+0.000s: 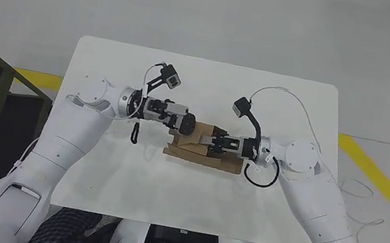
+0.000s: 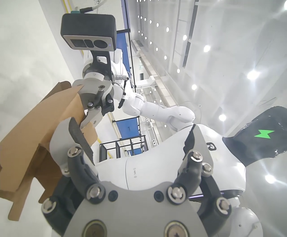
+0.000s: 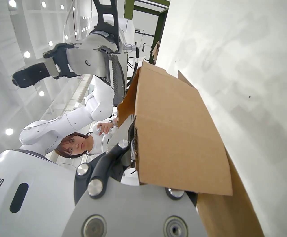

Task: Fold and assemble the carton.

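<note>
The right gripper holds the brown carton (image 1: pixel 197 153) up above the bench's middle, between the two arms. The carton is half opened and its flaps are loose. The right gripper (image 2: pixel 88 120) is clenched on the edge of one flap. The left gripper (image 2: pixel 132 137) is released, with the jaws wide apart, and one of its fingers (image 2: pixel 80 139) touches the cardboard from the side. In my judgement the step in hand is to fold this flap inward. To do it well, the right gripper should hold firm without pulling, because the edge looks ragged there. The left finger should push slowly near the crease, so that the panel bends at the line and the carton does not slide in the right gripper.
</note>
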`<state>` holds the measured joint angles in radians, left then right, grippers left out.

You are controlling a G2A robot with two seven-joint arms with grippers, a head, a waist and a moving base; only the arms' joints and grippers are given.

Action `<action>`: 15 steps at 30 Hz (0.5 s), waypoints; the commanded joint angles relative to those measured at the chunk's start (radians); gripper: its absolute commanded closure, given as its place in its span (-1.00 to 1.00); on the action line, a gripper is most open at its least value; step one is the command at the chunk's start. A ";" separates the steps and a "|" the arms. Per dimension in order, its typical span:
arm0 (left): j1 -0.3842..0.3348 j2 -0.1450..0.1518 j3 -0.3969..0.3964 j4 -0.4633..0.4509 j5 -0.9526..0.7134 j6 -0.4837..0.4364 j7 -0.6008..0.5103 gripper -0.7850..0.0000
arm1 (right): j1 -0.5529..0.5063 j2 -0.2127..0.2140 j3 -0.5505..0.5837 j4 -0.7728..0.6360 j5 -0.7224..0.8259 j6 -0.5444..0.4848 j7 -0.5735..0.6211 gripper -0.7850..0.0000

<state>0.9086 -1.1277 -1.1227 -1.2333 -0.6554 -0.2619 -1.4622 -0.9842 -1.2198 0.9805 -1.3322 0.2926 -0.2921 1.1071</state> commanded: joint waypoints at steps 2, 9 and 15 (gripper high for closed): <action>0.004 0.000 0.003 -0.015 0.006 0.000 0.007 -1.00 | -0.001 0.000 -0.001 -0.005 0.003 0.004 -0.002 1.00; 0.040 0.013 -0.073 -0.035 -0.044 -0.054 0.049 -1.00 | -0.006 0.005 0.019 0.002 0.038 -0.004 0.003 1.00; 0.096 0.032 -0.149 -0.061 -0.043 -0.053 0.063 -1.00 | -0.009 0.012 0.050 0.011 0.075 -0.015 0.020 1.00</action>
<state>0.9958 -1.0983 -1.2634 -1.2897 -0.7016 -0.3213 -1.3985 -0.9926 -1.2092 1.0267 -1.3215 0.3643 -0.3061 1.1251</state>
